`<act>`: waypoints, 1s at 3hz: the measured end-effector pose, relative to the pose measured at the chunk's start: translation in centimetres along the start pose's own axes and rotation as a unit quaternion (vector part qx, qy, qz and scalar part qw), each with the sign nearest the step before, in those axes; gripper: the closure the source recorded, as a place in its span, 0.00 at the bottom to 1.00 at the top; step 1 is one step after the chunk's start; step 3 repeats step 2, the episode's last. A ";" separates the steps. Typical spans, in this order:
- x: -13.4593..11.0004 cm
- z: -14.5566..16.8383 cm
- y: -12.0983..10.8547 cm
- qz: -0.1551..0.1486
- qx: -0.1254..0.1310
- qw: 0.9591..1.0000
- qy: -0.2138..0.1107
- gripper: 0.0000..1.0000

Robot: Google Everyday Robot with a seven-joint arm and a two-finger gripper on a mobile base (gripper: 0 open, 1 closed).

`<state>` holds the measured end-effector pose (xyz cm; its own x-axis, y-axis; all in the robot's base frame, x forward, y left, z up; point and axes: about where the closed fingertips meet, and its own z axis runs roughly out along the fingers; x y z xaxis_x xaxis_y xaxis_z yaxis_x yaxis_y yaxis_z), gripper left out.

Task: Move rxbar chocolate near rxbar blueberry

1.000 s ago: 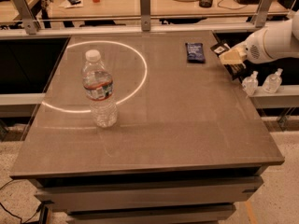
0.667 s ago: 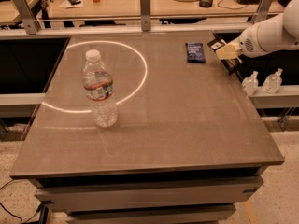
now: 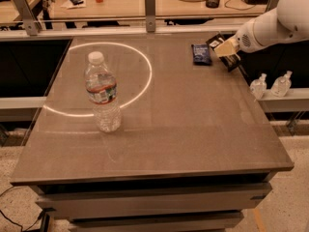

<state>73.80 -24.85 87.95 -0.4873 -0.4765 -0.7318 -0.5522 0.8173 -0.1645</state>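
The rxbar chocolate [image 3: 232,62], a black bar with a white patch at its far end, is at the table's far right, held in my gripper [image 3: 226,50]. The gripper's tan fingers are shut across the middle of the bar, and the white arm reaches in from the right. The rxbar blueberry [image 3: 201,53], a shorter dark blue packet, lies flat on the table just left of the black bar, with a small gap between them. I cannot tell whether the black bar touches the table.
A clear water bottle [image 3: 102,93] stands upright at the table's left middle, just in front of a bright ring of light. Two small bottles [image 3: 270,85] stand on a ledge off the table's right edge. A rail with posts [image 3: 150,4] runs behind the table.
My gripper has moved left with the black bar in it, bringing it closer to the blue packet. The bottle and the blue packet have not moved.
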 end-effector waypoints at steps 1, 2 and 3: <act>0.0 1.6 0.7 -0.006 -0.019 1.000 0.010 1.00; 0.6 3.1 1.3 -0.004 -0.048 0.998 0.029 0.82; 0.6 3.1 1.3 -0.004 -0.048 0.998 0.029 0.82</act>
